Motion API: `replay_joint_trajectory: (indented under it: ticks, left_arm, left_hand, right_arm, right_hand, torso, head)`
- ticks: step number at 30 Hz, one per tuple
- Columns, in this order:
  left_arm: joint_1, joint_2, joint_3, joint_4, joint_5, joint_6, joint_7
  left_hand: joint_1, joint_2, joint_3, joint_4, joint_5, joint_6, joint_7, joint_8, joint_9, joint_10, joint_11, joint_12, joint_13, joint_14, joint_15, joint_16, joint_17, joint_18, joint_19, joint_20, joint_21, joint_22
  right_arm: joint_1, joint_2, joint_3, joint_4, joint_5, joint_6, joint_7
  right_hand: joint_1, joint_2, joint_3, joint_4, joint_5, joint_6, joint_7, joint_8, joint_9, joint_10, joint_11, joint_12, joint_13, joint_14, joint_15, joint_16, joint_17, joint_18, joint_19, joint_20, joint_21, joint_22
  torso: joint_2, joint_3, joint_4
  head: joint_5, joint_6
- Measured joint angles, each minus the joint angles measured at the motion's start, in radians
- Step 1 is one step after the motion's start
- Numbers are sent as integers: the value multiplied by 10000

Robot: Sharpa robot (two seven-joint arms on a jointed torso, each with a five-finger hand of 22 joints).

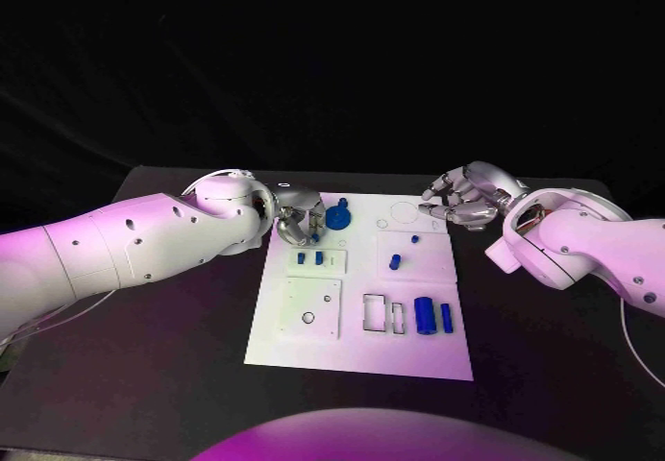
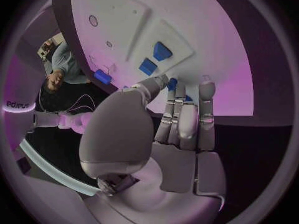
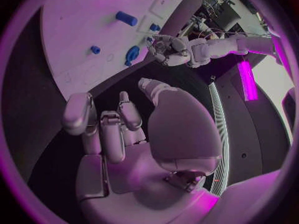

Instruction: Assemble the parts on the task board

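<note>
Now the left hand [image 1: 295, 219] is seen over the task board's [image 1: 357, 355] far left corner, fingers curled beside a round blue part [image 1: 339, 215]; whether it is pinched cannot be told. The right hand [image 1: 464, 197] is held empty, fingers loosely spread, above the dark worktop [image 1: 166, 365] beyond the board's far right corner.

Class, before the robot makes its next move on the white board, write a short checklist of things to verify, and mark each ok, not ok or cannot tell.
1. Left hand at the board's far left corner: ok.
2. Left hand gripping a blue piece: cannot tell.
3. Right hand empty, fingers curled: ok.
4. Right hand off the board, beside its far right corner: ok.
5. Two blue cylinders lie side by side on the board: ok.
</note>
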Motion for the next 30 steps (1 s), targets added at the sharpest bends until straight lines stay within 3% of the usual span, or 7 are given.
replay_joint_trajectory:
  ticks: [7, 11, 27, 30]
  left_arm:
    - [-4, -2, -1, -24, 8, -7, -30]
    - [-4, 2, -1, -34, 17, -7, -59]
    - [-9, -24, -1, -34, 66, -56, -103]
    - [-16, -127, 0, 18, 225, -121, -53]
  left_hand:
    - [-84, -84, -111, -2, 87, -557, 2, -199, -85, -485, 194, -162, -88, -139, 139, -45, -201, 0, -84, 84, -172, -30]
    - [-93, -93, -154, 41, 89, -773, 217, -316, -153, -536, 246, -162, -106, -141, 141, -45, -261, -1, -83, 84, -253, -31]
    - [-95, -95, -259, 32, 137, -717, 162, -276, -166, -605, 248, -161, -116, -176, 176, -45, -303, 1, -60, 137, -254, -10]
    - [-211, -211, -397, 113, 357, -701, 147, -252, -166, -678, 248, -161, -116, -176, 176, -45, -311, 1, -42, 193, -270, 5]
  right_arm:
    - [-3, 4, 0, -3, 0, -2, 0]
    - [-8, -2, 0, 1, 0, -8, 6]
    - [-18, -21, 0, 1, 2, -14, 29]
    - [-19, -26, 0, -10, 2, -15, 35]
  right_hand:
    - [0, 0, 0, 0, 0, 0, 0, 0, -1, 0, 0, 0, 0, 0, 0, 0, 0, 0, 0, 0, 0, 0]
    - [0, 0, 0, 0, 0, 0, 0, -1, -1, 0, 0, 0, 0, 0, 0, 0, 0, 0, 0, 0, 0, 0]
    - [0, 0, 0, 0, 0, 0, 0, -2, -2, -6, -6, -26, -25, 0, 0, -39, 0, -1, -37, -37, -15, -26]
    - [0, 0, 0, 0, 0, 0, 0, -2, 6, -291, -11, -260, -312, 0, 0, -118, 0, -1, -85, -11, -139, -109]
  torso:
    - [0, -2, 2]
    - [-1, -5, 2]
    - [-7, -2, -9]
    - [-2, -3, -9]
  head:
    - [8, 6]
    - [1, 6]
    - [11, 37]
    - [-6, 52]
